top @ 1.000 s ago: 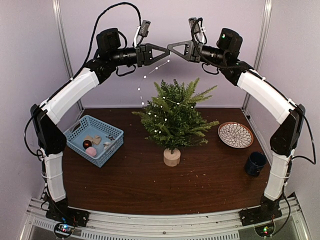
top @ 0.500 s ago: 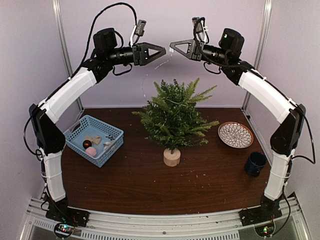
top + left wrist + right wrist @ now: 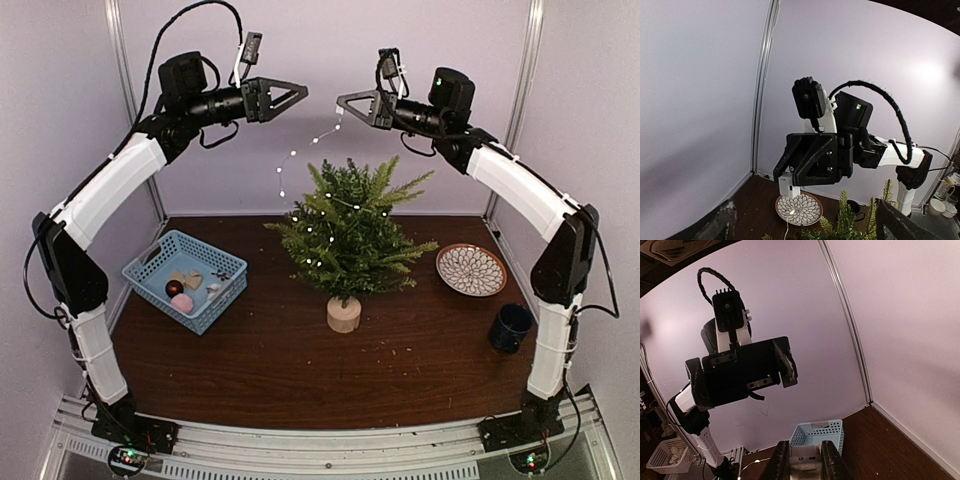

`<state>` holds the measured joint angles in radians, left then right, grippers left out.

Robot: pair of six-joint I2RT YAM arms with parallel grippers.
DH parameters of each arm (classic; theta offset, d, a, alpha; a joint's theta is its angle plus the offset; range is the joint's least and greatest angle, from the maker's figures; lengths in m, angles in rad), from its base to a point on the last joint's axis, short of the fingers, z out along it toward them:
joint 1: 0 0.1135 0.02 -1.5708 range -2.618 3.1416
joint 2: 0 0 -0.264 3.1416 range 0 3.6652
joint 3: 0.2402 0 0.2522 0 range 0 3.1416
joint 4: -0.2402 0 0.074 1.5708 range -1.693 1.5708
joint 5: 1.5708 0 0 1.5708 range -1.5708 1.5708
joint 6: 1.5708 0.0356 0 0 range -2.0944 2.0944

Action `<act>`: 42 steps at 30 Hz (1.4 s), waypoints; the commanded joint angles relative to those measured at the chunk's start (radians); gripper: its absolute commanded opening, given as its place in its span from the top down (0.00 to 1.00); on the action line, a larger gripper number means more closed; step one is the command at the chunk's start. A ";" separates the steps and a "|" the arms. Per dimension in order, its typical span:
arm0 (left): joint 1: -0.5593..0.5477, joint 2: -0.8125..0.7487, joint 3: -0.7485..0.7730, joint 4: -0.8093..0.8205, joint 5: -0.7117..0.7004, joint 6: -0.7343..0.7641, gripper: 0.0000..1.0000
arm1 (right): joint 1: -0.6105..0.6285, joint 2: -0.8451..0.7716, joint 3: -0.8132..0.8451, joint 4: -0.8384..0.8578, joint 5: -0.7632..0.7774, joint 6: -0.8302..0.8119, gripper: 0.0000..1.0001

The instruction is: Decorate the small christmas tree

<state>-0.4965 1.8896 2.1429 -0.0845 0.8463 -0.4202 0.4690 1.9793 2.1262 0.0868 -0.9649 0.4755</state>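
Observation:
The small christmas tree [image 3: 350, 225] stands mid-table on its pale wooden base [image 3: 343, 314]. A string of lit fairy lights [image 3: 293, 154] runs from its branches up to my right gripper [image 3: 341, 104], high above the tree. That gripper is shut on the string's small white battery box [image 3: 805, 460], which also shows in the left wrist view as the white battery box [image 3: 789, 186]. My left gripper [image 3: 298, 92] hovers just left of it, open and holding nothing. Its fingertips [image 3: 722, 222] sit wide apart at the bottom corners of the left wrist view.
A blue basket [image 3: 186, 279] with several ornaments sits at the left of the table. A patterned plate [image 3: 471, 269] lies to the right of the tree, and a dark mug [image 3: 511, 327] stands nearer the front right. Walls enclose the back and sides.
My left gripper opened, let go at the meeting point above the tree and drew back up and to the left. The right gripper keeps the battery box and shifted slightly.

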 commanded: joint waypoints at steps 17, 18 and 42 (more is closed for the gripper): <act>0.027 -0.093 -0.106 -0.064 -0.109 0.080 0.02 | -0.130 -0.237 -0.397 -0.010 0.080 -0.098 0.83; 0.027 -0.094 -0.110 -0.063 -0.110 0.080 0.03 | -0.136 -0.252 -0.420 -0.009 0.079 -0.098 0.83; 0.026 -0.119 -0.162 -0.072 -0.090 0.078 0.02 | -0.190 -0.493 -0.792 -0.021 0.086 -0.115 0.83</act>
<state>-0.4767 1.8061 1.9873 -0.1894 0.7418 -0.3565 0.2890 1.5543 1.3666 0.0479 -0.8772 0.3691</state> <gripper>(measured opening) 0.976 0.209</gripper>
